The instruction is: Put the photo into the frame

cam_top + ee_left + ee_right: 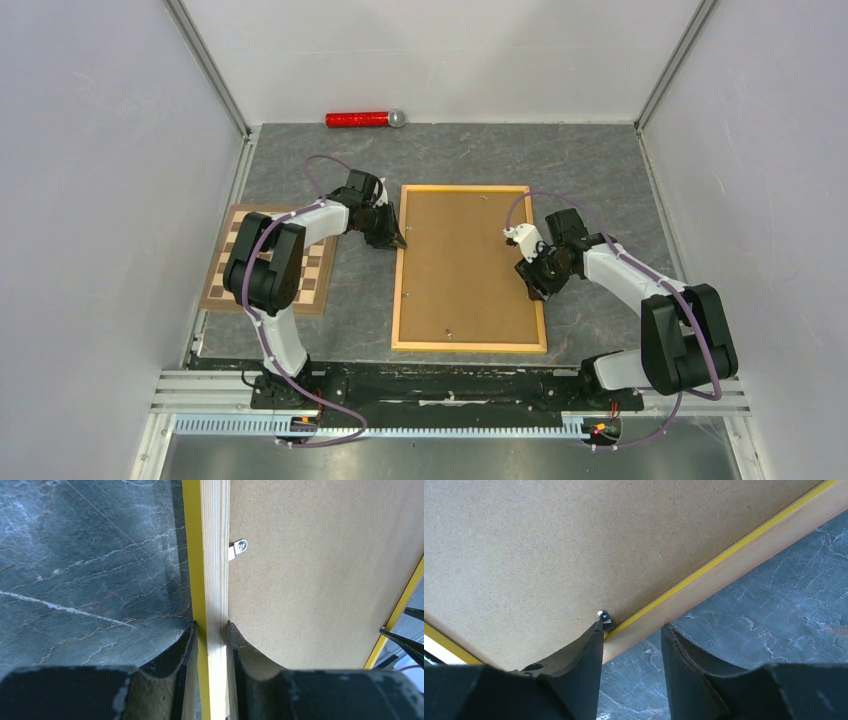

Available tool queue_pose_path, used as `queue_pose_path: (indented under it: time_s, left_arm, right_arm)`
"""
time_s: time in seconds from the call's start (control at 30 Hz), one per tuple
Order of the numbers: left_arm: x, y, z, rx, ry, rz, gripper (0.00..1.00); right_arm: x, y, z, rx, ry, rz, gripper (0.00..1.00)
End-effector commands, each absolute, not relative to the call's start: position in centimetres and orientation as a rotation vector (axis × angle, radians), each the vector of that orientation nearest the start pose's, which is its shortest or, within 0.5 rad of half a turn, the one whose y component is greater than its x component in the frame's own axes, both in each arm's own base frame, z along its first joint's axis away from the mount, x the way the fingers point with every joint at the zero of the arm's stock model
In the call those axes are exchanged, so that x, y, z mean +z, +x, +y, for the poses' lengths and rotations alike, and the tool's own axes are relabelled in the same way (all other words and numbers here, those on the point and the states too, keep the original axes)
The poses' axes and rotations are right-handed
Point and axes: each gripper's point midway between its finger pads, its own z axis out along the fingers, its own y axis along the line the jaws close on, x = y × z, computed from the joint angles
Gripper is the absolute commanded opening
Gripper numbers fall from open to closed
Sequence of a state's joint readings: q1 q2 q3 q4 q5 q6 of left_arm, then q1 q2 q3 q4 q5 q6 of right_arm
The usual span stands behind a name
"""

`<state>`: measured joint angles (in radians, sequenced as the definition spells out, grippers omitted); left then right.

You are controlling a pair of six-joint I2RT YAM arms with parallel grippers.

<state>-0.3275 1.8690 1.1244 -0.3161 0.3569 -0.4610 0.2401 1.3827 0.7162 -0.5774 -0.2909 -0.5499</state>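
We see the grey bench [600, 160] w/ the frame [468, 347] at its centre, back up (brown backing board [468, 265] inside). A chessboard [320, 278] lies to its left. The left gripper [211, 625] has jaws clamped on the frame's left rail. The right gripper [631, 625] has jaws apart over the right rail, one tip by a metal tab [604, 615].

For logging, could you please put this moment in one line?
left gripper shut on frame | right gripper open astride frame | backing board in frame
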Motion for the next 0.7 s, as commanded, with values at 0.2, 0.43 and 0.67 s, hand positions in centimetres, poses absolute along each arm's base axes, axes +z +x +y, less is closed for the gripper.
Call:
queue_pose_path:
  time_s: [0.2,0.43,0.67]
  left_arm:
    - [3.6,35.9,-19.8,-0.679,-0.006,2.686,0.02]
    - [3.6,35.9,-19.8,-0.678,0.001,2.685,0.02]
    - [3.9,36.0,-19.8,-0.679,-0.003,2.678,0.02]
  right_arm:
    - [2.1,23.8,9.2,0.34,-1.216,2.455,0.38]
    - [2.1,23.8,9.2,0.34,-1.255,2.427,0.36]
    - [3.8,25.8,9.5,0.298,-1.129,2.411,0.66]
